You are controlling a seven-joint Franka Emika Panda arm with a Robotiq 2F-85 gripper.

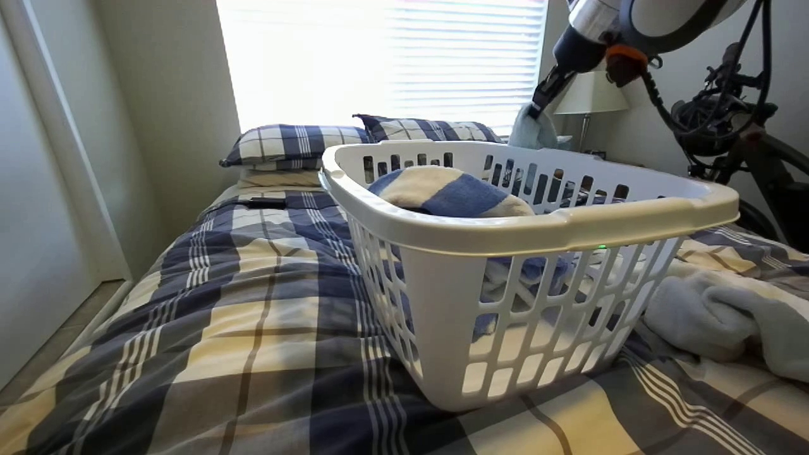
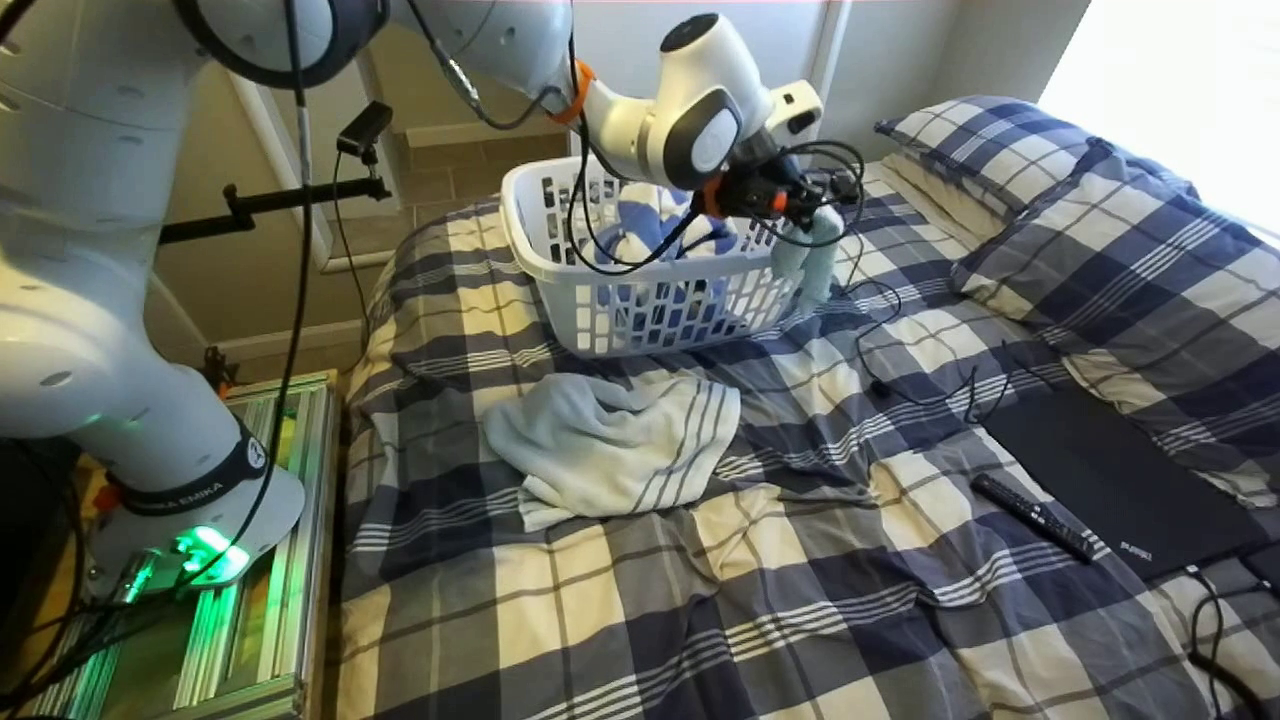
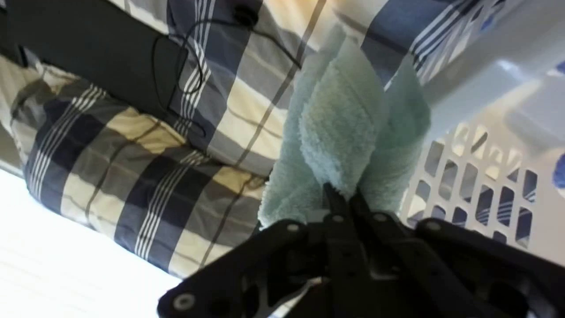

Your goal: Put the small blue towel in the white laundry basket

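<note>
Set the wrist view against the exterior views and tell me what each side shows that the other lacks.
Only the wrist view: looking along the gripper, a close look at the blue towel, its middle fold pinched with a flap hanging on either side.
Only the exterior views, between them: a lamp, a remote, the robot's base and a loose pale striped towel.
Both: the gripper holding the blue towel, the white laundry basket and the plaid bedding.
</note>
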